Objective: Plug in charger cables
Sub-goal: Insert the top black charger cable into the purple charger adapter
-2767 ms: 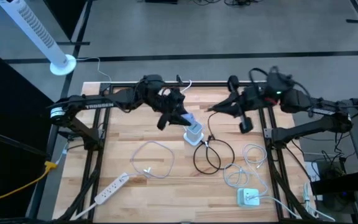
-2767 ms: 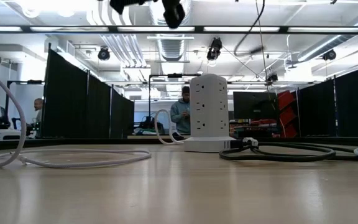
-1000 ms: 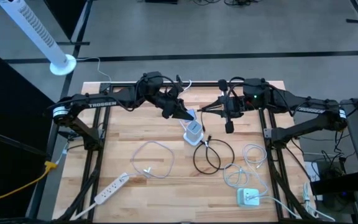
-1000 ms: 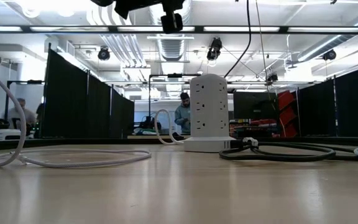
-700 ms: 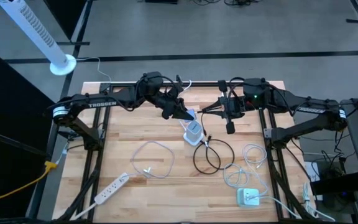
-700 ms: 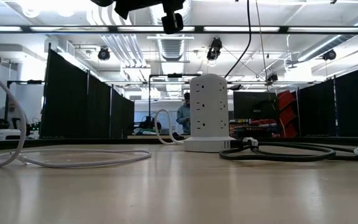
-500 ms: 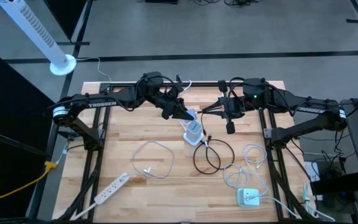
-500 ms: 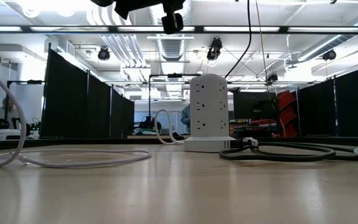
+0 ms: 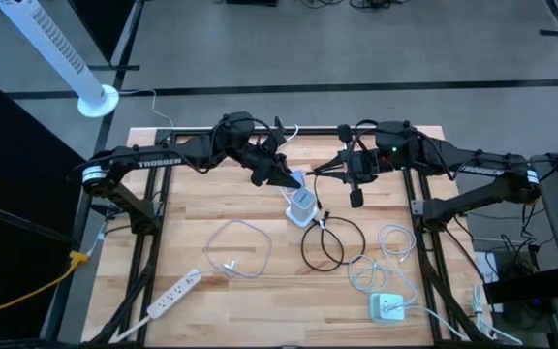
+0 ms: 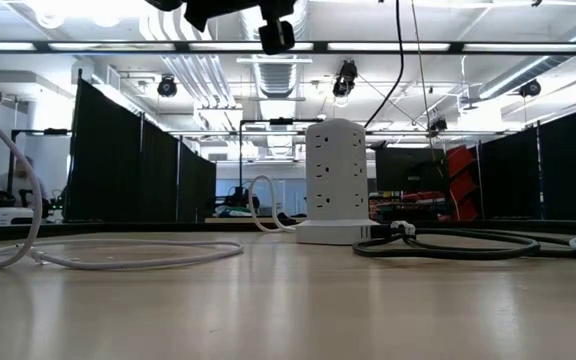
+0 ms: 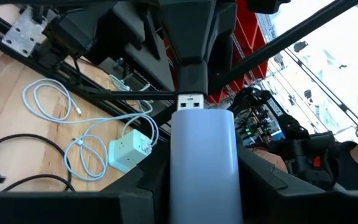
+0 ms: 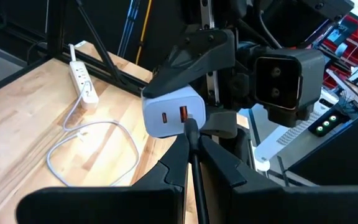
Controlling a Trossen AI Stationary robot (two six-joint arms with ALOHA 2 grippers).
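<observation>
Since a few seconds ago the right gripper has moved in and down toward the left one, and over the last second both have barely shifted. Nearest me, a white power strip lies at the near left and a white charger block at the near right, with white cables looped beside it. A black cable coils at the centre, next to the white socket tower. Farther back, the left gripper holds a white charger block, its fingers partly closed on its sides. The right gripper is pinched tight on a black cable's plug, its tip at the block's orange port.
</observation>
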